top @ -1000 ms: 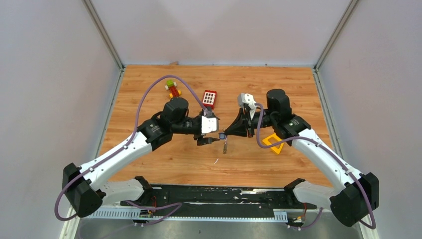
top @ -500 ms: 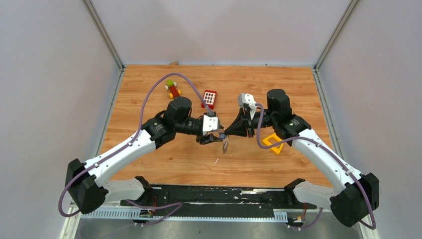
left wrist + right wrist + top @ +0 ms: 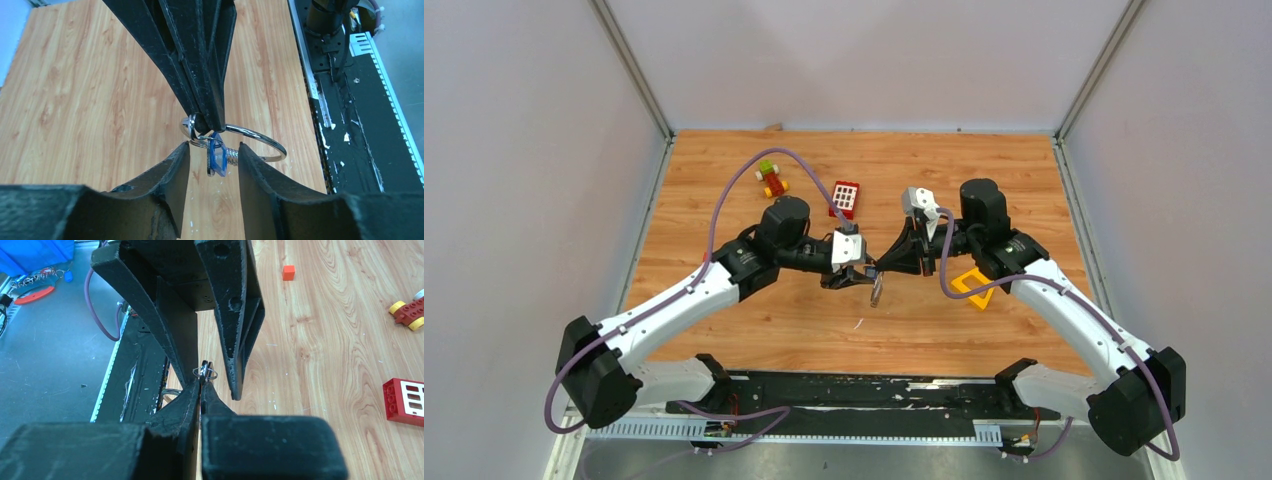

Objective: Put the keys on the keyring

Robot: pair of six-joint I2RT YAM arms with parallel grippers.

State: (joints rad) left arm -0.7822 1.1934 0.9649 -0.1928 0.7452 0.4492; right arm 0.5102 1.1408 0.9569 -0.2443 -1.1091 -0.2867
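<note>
Both arms meet over the middle of the worktop [image 3: 754,320], tips almost touching. The right tool [image 3: 205,124] is pinched together on the keyring [image 3: 270,139], gripping it at the point where a small silver loop hangs off it. The ring sticks out sideways from the fingers, off the worktop. The blue-tag key [image 3: 216,157] hangs from that loop, just under the right tool's tips. The left tool [image 3: 214,146] is apart, one finger on each side of the blue-tag key with a gap on both sides, not gripping it. Cannot tell how many other keys are in the bunch. From the top view, a silver bit dangles below the two tools.

Elsewhere on the worktop:
- red brick [image 3: 845,198], behind the tools
- small toy car [image 3: 771,178], far left
- yellow block [image 3: 972,284], beside the right arm
- orange cube [image 3: 288,272]
</note>
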